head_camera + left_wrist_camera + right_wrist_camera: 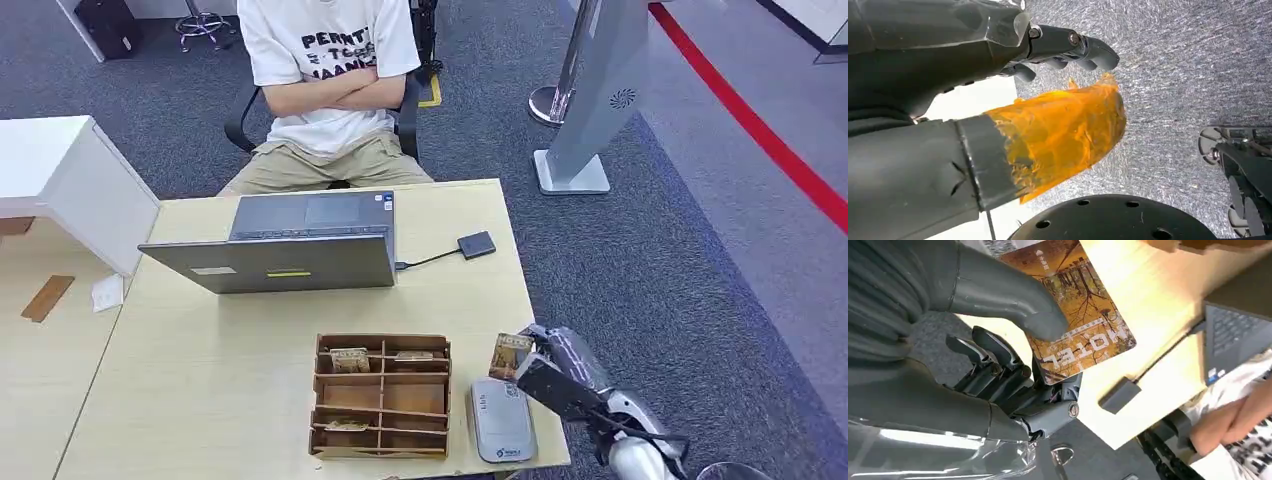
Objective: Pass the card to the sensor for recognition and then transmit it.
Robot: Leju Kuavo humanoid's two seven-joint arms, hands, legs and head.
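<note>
**Card in right hand, near sensor**

Right hand (545,365) pinches card (1079,315) betw thumb and fingers, just above counter (200,380) edge, beside grey sensor (500,420). Next: lower card flat over sensor, keep pinch firm, don't cover face. Card orange-brown, tree print, "HOTEL" text. Left hand (1063,50) holds nothing, fingers open, over floor.

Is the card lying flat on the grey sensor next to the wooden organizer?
No, the right hand holds the card upright beside the sensor, not flat on it.
</note>
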